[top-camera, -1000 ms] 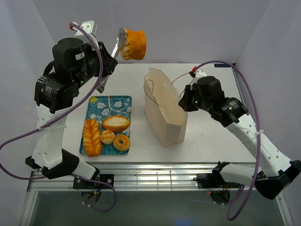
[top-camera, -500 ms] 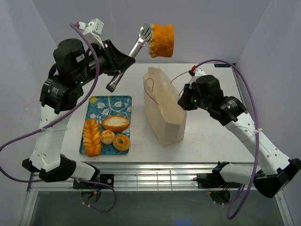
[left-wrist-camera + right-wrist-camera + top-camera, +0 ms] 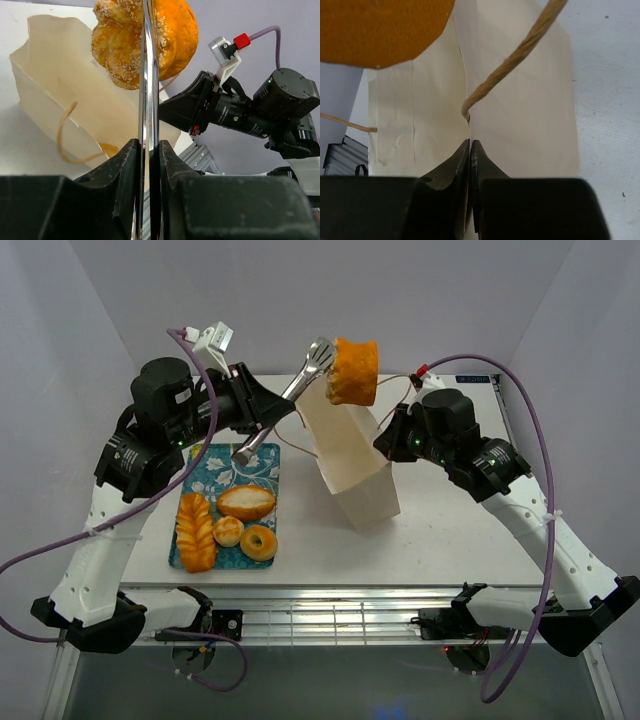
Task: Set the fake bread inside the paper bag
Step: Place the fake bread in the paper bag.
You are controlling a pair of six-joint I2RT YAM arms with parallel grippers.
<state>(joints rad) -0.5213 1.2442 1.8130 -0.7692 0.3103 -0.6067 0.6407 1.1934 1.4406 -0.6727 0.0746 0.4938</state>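
Observation:
My left gripper [image 3: 262, 412] is shut on metal tongs [image 3: 295, 392]. The tongs pinch a round orange-brown pastry [image 3: 352, 372] just above the mouth of the paper bag [image 3: 355, 465]. My right gripper [image 3: 385, 443] is shut on the bag's right rim, and the bag leans to the left. In the left wrist view the tongs [image 3: 150, 75] run up from my gripper [image 3: 149, 150] to the sugared pastry [image 3: 125, 45] over the open bag [image 3: 55, 75]. In the right wrist view my gripper [image 3: 470, 142] pinches the bag wall [image 3: 520, 115] under a cord handle [image 3: 515, 65]. The pastry [image 3: 380, 30] is at the top left.
A teal floral tray [image 3: 215, 465] lies left of the bag. It holds a braided loaf [image 3: 195, 530], an oval roll [image 3: 246, 502], a small bun [image 3: 229, 531] and a ring bagel [image 3: 260, 542]. White walls close in the table.
My left arm has swung the tongs and pastry right and down, to just over the bag's mouth. My right gripper has pulled the bag's rim up, so the bag tilts left.

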